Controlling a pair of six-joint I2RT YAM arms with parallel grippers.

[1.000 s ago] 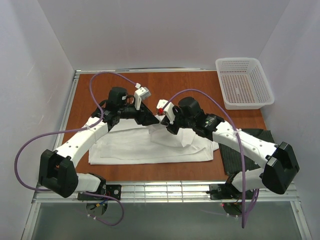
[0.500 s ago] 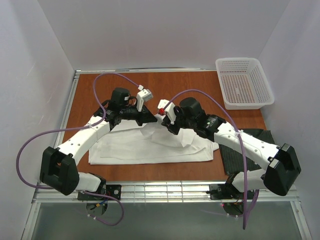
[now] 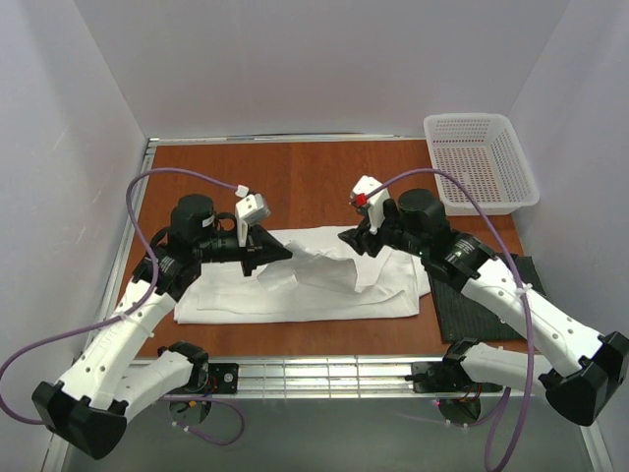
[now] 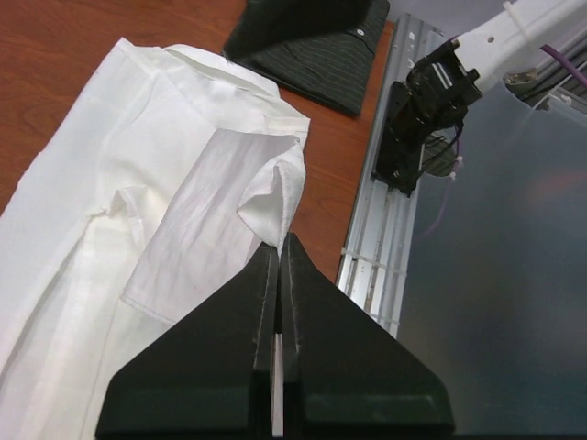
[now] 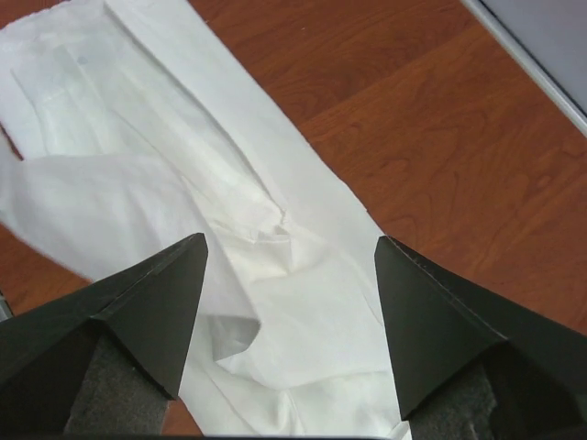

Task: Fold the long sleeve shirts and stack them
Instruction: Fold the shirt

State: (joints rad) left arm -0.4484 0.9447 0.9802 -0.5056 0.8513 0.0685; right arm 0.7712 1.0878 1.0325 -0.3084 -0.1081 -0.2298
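Observation:
The plain white long sleeve shirt (image 3: 295, 295) lies spread across the wooden table, with one sleeve (image 3: 324, 270) folded over its body. My left gripper (image 3: 285, 254) hangs over the shirt's upper middle. In the left wrist view the left gripper (image 4: 280, 246) is shut on a pinched fold of the white sleeve (image 4: 271, 197). My right gripper (image 3: 351, 239) hovers just right of it, open. Between its fingertips the right gripper (image 5: 289, 275) shows only white shirt (image 5: 229, 211) below. The dark striped shirt (image 3: 454, 313) lies folded at the right, partly under the right arm, and the dark shirt (image 4: 312, 46) also shows in the left wrist view.
A white mesh basket (image 3: 482, 162) stands at the back right corner. Bare wood (image 3: 314, 177) lies behind the shirt. A metal rail (image 3: 324, 374) runs along the near table edge, with the arm bases on it.
My left gripper has shut on the white sleeve and drawn back left with it. My right gripper has opened, let go of the cloth and pulled away to the right.

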